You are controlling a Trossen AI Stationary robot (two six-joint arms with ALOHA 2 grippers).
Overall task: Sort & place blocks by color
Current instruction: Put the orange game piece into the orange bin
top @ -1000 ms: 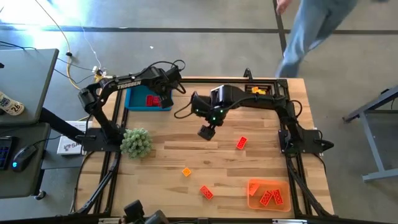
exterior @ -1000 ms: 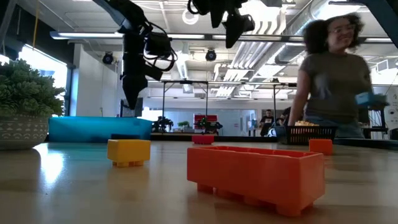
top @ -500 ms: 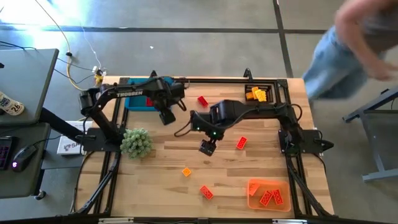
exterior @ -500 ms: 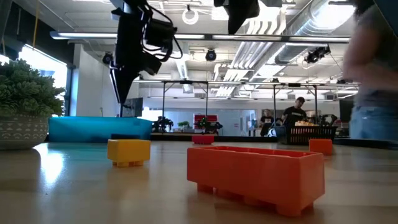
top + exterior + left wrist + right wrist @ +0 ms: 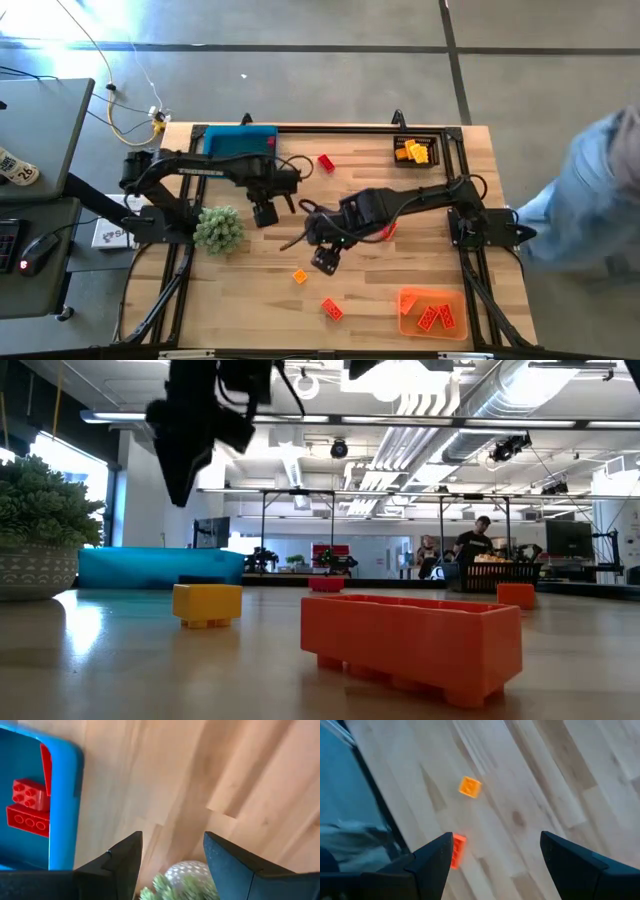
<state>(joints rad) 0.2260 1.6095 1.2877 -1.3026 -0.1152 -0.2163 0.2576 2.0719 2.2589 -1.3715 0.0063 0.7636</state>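
The right gripper (image 5: pixel 324 260) is held spread and empty above mid-table, with a small orange block (image 5: pixel 299 276) just beside it and a red block (image 5: pixel 331 309) a little farther off (both are seen past its fingers (image 5: pixel 432 862) in the right wrist view). The left gripper (image 5: pixel 265 213) is likewise parted with nothing in it, near the green plant (image 5: pixel 219 229); beyond it, red blocks (image 5: pixel 27 805) lie in the blue bin (image 5: pixel 238 140). A lone red block (image 5: pixel 326 163) is found farther back, and orange and black bins (image 5: pixel 432 310) sit well apart.

The wooden table (image 5: pixel 250 290) carries loose blocks (image 5: pixel 331 309), a plant (image 5: pixel 219 229), and seemingly three bins (image 5: pixel 432 312).
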